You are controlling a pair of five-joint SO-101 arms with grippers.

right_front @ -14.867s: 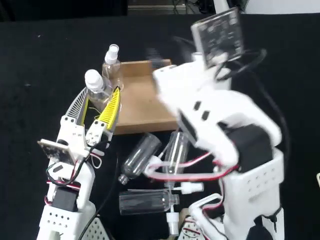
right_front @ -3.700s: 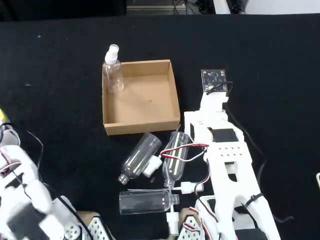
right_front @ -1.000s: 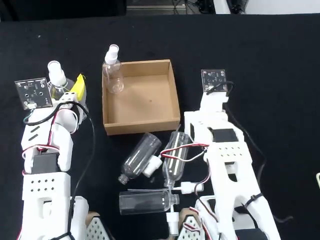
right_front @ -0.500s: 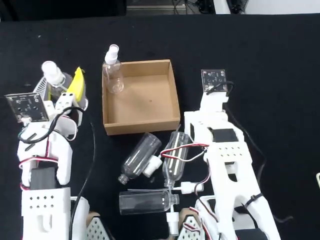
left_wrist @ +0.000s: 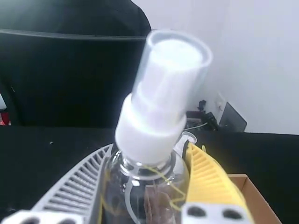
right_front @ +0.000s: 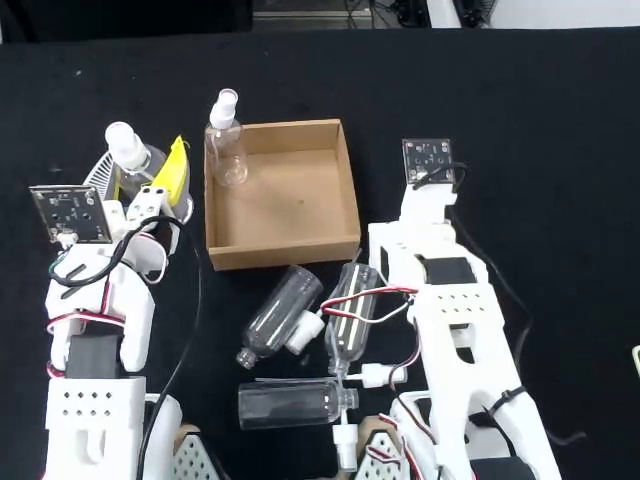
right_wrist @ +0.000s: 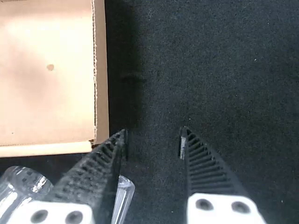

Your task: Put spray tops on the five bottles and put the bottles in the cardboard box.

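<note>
Pinching a capped bottle (right_front: pixel 135 160) at the cardboard box's (right_front: pixel 285 251) 10 o'clock, the left end effector (right_front: pixel 140 172) holds the second of five; the boxed bottle (right_front: pixel 226 150) stands at 11. Three uncapped bottles (right_front: pixel 283 312) lie at 6 o'clock; the right end effector (right_wrist: pixel 152 140) is spread.

I saw the black table (right_front: pixel 560 120) bearing the cardboard box (right_front: pixel 282 252). Near the box's front wall lay a tilted bottle (right_front: pixel 282 310), a second bottle (right_front: pixel 350 315), a third bottle (right_front: pixel 290 405) and loose spray tops (right_front: pixel 378 376).
</note>
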